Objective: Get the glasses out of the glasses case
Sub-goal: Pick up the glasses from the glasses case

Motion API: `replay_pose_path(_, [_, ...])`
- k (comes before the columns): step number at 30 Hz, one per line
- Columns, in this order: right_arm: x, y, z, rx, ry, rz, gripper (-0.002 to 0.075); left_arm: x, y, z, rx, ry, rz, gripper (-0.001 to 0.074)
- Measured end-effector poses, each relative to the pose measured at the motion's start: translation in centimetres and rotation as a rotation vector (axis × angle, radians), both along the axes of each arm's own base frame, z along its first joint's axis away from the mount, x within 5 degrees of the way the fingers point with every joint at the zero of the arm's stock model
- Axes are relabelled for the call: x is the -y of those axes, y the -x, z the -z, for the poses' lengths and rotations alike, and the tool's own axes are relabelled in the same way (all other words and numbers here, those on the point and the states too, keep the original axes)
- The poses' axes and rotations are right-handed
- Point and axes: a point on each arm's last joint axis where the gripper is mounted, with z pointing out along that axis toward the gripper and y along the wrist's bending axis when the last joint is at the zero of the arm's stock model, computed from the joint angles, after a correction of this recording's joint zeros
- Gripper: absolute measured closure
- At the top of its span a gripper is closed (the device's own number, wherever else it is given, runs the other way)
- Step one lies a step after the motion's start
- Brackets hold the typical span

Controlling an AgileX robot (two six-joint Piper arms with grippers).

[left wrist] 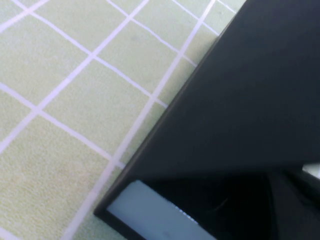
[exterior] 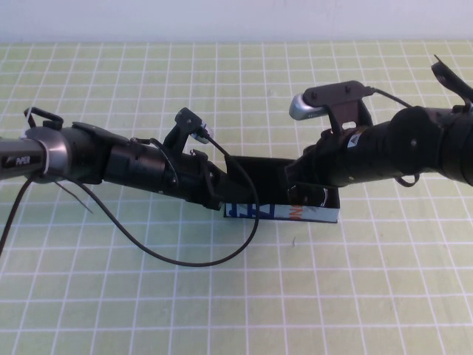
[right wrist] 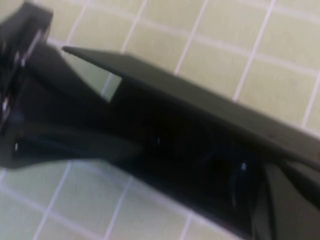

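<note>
High view. We see the glasses case (exterior: 284, 211) lying at the middle of the green gridded table (exterior: 222, 296), its long axis running left to right across the picture, its pale printed side facing the camera. Both arms converge on it from opposite ends. The left gripper (exterior: 222, 185) reaches the case's left end, where the flap lid (exterior: 255, 174) stands raised; we cannot tell here how its jaws stand or whether it pins the lid. The right gripper (exterior: 299, 188) holds the raised lid's edge above the case at its right end, fully closed. A dark rounded shape just under it, inside the case, we take to be part of the glasses (exterior: 314, 198). The gripper does not hold them.

Left wrist view. We see a broad matte black panel of the case (left wrist: 240, 110) filling the picture, a pale strip at its edge, and gridded table beside it. The gripper's dark fingers show at the lower right edge.

Right wrist view. We look into the dark hollow of the case (right wrist: 200, 150) with the lid's edge (right wrist: 165, 80) above it. Glossy dark shapes lie within; we cannot separate glasses from gripper.

We judge the right arm nearer the glasses, which lie directly beneath it along the case's long axis; lifting clear calls for a straight upward pull.
</note>
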Motion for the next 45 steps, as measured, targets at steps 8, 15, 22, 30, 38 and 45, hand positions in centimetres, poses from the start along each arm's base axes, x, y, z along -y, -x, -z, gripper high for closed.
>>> replay_pose_path(8, [-0.3,-1.6,1.3,0.099,-0.021,0.051,0.0742,0.0,0.0,0.0,-0.003,0.000,-0.002,0.0739])
replay_pose_path(15, [-0.8,-3.0,3.5,0.107,-0.010,0.070,0.0742,0.0,0.0,0.0,-0.006,0.000,-0.004,0.0739])
replay_pose_path(22, [-1.9,-4.4,4.4,0.056,0.001,0.047,0.0742,0.0,0.0,0.0,-0.005,-0.002,-0.006,0.0739])
replay_pose_path(30, [-2.5,-5.4,3.4,0.069,-0.015,0.036,0.0742,0.0,-0.1,0.0,-0.004,-0.002,-0.010,0.0739])
replay_pose_path(38, [-2.9,-6.3,1.6,0.104,-0.040,0.033,0.0742,0.0,-0.1,0.0,-0.004,-0.003,-0.011,0.0739])
replay_pose_path(45, [-0.9,-8.1,2.8,0.059,-0.021,0.080,0.0742,0.0,-0.1,0.0,-0.003,-0.004,-0.010,0.0739])
